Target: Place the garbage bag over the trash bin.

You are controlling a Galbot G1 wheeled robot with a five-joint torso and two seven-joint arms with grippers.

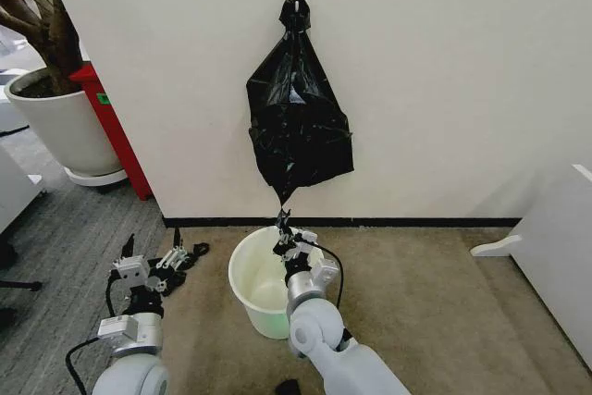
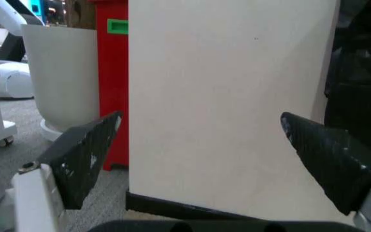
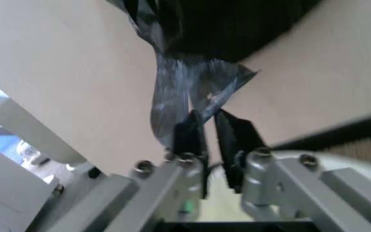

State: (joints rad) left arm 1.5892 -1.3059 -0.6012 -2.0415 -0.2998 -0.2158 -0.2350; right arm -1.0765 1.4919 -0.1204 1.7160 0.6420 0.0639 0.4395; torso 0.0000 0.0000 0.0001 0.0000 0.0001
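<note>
Hanging from a white hook on the cream wall, the glossy, crinkly black plastic garbage bag droops so that its long axis runs straight down, ending in a thin tail directly above the small round cream-white plastic trash bin. You have the right gripper at that tail already: it sits over the far rim of the bin, and in the right wrist view its dark fingers are drawn almost together with the wrinkled tail lying against them. It looks like a pinch on the plastic, though you cannot be sure how firmly it is caught.

So the bag lies straight above this gripper, and the bin straight below it. That vertical line is what the move turns on, I judge: the bag has to come off the hook and down towards the bin's mouth.

Your left gripper waits beside the bin, on the side towards the big white plant pot, well above the carpet. Its fingers stand wide apart, holding nothing. The right arm is clearly the nearer one to the bag.
</note>
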